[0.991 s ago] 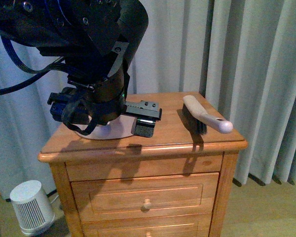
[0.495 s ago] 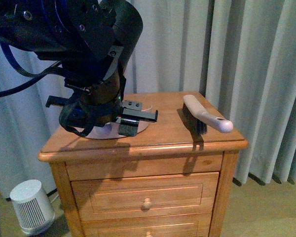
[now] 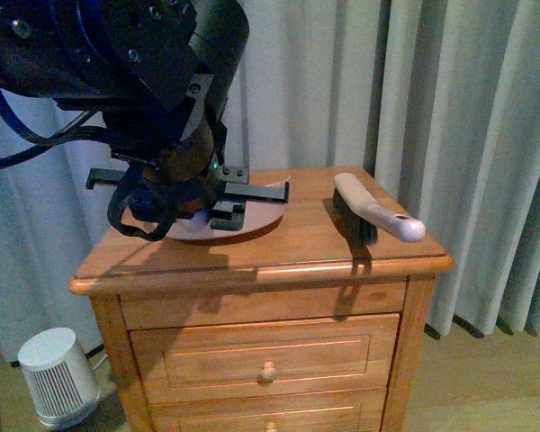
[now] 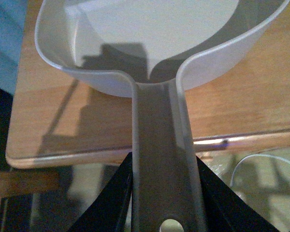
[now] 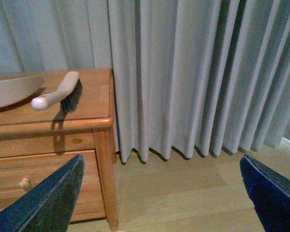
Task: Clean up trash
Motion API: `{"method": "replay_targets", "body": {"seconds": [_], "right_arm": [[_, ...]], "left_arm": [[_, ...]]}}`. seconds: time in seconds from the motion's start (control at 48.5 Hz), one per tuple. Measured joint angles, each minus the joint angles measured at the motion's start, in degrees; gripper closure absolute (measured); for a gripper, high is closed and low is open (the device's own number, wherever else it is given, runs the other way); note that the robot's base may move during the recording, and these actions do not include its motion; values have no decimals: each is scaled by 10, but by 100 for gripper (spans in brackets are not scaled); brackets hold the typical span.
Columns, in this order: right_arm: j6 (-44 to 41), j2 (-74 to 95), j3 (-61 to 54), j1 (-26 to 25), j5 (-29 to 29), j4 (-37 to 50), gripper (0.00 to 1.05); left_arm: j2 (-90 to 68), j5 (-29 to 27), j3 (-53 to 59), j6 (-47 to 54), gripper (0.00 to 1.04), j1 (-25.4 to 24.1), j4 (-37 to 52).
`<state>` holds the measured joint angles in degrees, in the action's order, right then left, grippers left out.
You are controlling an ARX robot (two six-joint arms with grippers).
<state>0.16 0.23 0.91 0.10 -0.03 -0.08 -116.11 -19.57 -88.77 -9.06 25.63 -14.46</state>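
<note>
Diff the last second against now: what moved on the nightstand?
The left end effector, shut on the dustpan handle, rose and shifted slightly left. That lifted the pan and tipped its far rim up off the nightstand top. Nothing was newly grasped or released. The brush stayed put near the right edge.

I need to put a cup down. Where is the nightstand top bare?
Bare top lies between the dustpan and the brush, plus a strip along the front edge. The left half is crowded: the left gripper holds the dustpan there. The brush takes the right side.
</note>
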Motion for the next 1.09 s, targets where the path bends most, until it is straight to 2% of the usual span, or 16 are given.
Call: {"method": "replay_targets", "body": {"seconds": [0.33, 0.516, 0.599, 0.66, 0.867, 0.97, 1.094], "right_arm": [[0, 0, 0, 0, 0, 0, 7], [0, 0, 0, 0, 0, 0, 7], [0, 0, 0, 0, 0, 0, 7], [0, 0, 0, 0, 0, 0, 7], [0, 0, 0, 0, 0, 0, 7], [0, 0, 0, 0, 0, 0, 7], [0, 0, 0, 0, 0, 0, 7]], "left_arm": [[120, 14, 115, 40, 76, 0, 184], [217, 22, 221, 93, 76, 0, 311], [301, 45, 301, 137, 76, -3, 405], [352, 56, 344, 160, 76, -6, 443], [508, 97, 470, 186, 76, -41, 482], [602, 127, 541, 200, 76, -80, 476], [742, 195, 617, 200, 76, -153, 421]]}}
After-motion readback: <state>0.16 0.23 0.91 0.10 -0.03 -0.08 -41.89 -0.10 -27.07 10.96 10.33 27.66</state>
